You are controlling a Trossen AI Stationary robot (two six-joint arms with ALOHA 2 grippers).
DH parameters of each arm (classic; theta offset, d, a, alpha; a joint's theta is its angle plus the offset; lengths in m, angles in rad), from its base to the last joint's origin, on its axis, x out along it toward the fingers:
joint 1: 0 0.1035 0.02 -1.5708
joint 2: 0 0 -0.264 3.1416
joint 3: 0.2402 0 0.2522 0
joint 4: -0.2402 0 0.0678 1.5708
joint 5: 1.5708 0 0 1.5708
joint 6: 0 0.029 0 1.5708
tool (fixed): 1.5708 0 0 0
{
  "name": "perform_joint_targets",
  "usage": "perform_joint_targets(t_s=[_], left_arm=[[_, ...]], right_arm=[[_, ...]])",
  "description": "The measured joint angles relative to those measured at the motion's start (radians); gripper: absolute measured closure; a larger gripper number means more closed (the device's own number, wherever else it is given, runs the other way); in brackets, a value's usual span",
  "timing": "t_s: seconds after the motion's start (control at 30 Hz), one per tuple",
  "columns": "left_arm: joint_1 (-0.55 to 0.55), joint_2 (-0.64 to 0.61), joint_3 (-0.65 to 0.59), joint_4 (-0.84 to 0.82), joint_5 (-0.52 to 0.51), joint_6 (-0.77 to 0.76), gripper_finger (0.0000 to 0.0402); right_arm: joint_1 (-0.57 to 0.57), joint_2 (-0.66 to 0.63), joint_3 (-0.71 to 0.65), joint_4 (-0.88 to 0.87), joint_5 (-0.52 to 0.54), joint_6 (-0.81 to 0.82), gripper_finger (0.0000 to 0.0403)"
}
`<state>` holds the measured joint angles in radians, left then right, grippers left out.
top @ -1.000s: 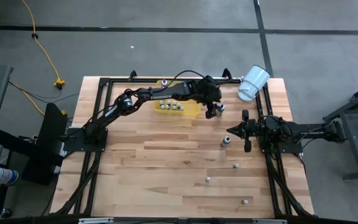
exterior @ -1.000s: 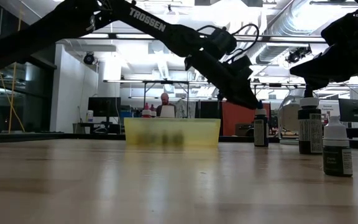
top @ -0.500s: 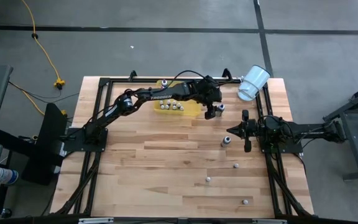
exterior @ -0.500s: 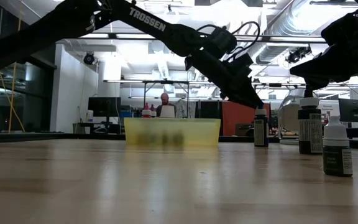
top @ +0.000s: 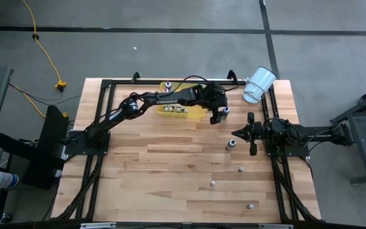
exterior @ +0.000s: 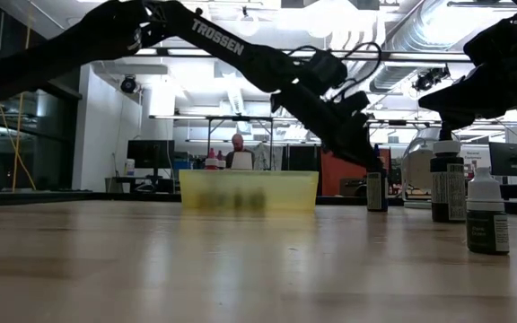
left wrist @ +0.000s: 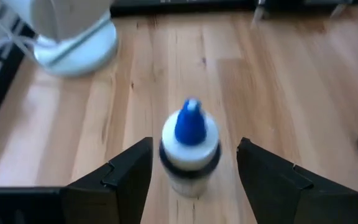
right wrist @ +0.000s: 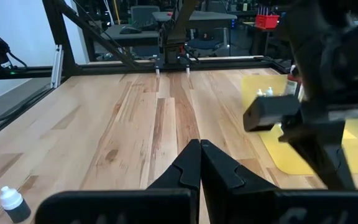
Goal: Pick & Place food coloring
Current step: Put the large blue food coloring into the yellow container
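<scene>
the left gripper [left wrist: 191, 177], fingers spread, straddles without touching an upright blue-tipped food coloring bottle [left wrist: 190, 146] on the wooden table [top: 170, 165], just beside the yellow tray [top: 182, 109] and near the tipped white cup [top: 258, 84]. the right gripper [right wrist: 199, 163] waits nearby, pinched together and empty.

Left gripper [left wrist: 191, 180] now wider, seemingly lower around bottle [left wrist: 190, 146].

Left gripper [top: 220, 114] fingers spread apart; right gripper [top: 241, 133] fingers pressed together.
</scene>
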<state>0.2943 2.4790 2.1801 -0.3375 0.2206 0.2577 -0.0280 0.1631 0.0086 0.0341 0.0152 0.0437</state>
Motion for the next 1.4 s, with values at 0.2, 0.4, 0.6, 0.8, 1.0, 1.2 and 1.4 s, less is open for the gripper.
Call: perform_joint_targets(t_s=[0.2, 0.4, 0.6, 0.8, 1.0, 1.2, 1.4], left_arm=[[0.0, 0.002, -0.001, 0.013, -0.003, -0.001, 0.0179], [0.006, 0.002, -0.001, 0.064, 0.001, -0.052, 0.0179], [0.007, 0.015, -0.001, 0.059, 0.02, -0.057, 0.0179], [0.007, 0.015, -0.001, 0.076, 0.036, -0.059, 0.0179], [0.007, 0.015, -0.001, 0.072, 0.047, -0.059, 0.0193], [0.007, 0.024, 0.0, 0.076, 0.069, -0.078, 0.0251], [0.007, 0.024, 0.0, 0.08, 0.071, -0.079, 0.0293]], right_arm=[[0.0, 0.0, 0.0, 0.0, 0.0, 0.0, 0.0402], [0.0, 0.0, 0.0, 0.0, 0.0, 0.0, 0.0402], [0.0, 0.0, 0.0, 0.0, 0.0, 0.0, 0.0402], [0.0, 0.0, 0.0, 0.0, 0.0, 0.0, 0.0402], [0.0, 0.0, 0.0, 0.0, 0.0, 0.0, 0.0402], [0.0, 0.0, 0.0, 0.0, 0.0, 0.0, 0.0402], [0.0, 0.0, 0.0, 0.0, 0.0, 0.0, 0.0402]])
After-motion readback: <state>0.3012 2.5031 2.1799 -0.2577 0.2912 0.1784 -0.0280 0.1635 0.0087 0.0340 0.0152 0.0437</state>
